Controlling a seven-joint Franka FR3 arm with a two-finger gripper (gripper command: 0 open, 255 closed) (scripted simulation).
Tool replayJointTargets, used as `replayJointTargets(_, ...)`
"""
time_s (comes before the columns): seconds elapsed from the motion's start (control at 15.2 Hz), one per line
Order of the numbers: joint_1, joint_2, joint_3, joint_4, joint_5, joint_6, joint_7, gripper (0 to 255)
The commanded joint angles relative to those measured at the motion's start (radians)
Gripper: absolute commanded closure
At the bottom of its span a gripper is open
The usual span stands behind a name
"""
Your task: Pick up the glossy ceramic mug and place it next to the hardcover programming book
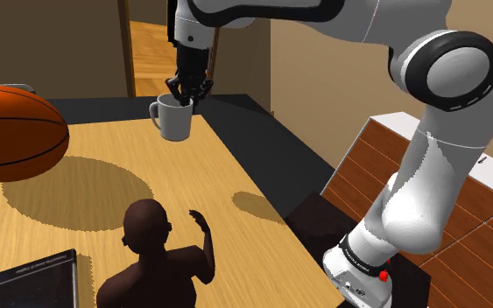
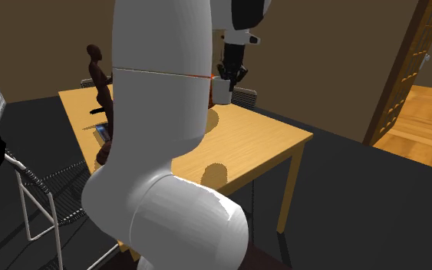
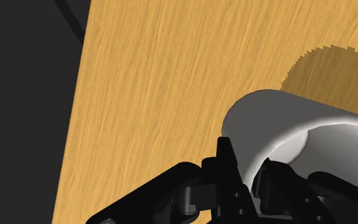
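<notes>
The claw [image 1: 189, 94] is clamped on the wall of the white mug [image 1: 174, 121], one finger inside and one outside. The mug seems to hang just over the surface's [image 1: 192, 184] far edge. Such a one-sided pinch could let it tilt or slip. The dark book [image 1: 25, 282] lies at the near edge, in front of the basketball [image 1: 8, 131] and beside a brown figurine [image 1: 152, 254], whose raised arm could be clipped. The bare middle wood offers room.

You see the mug [image 1: 176, 118] in the claw [image 1: 190, 92] above the counter's [image 1: 192, 192] far end in the shoulder view. The ball [image 1: 12, 131] is left of it; nearer stands the figurine [image 1: 152, 254], the book [image 1: 25, 280] at its left.
</notes>
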Motion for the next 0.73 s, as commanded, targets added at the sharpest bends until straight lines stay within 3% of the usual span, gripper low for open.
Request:
replayJointTargets(0.0,0.027,-0.014,0.018,-0.018,0.001,0.007,0.046,255)
replayJointTargets(0.66,0.158,-0.033,0.106,-0.051,-0.003,0.037,0.264,255)
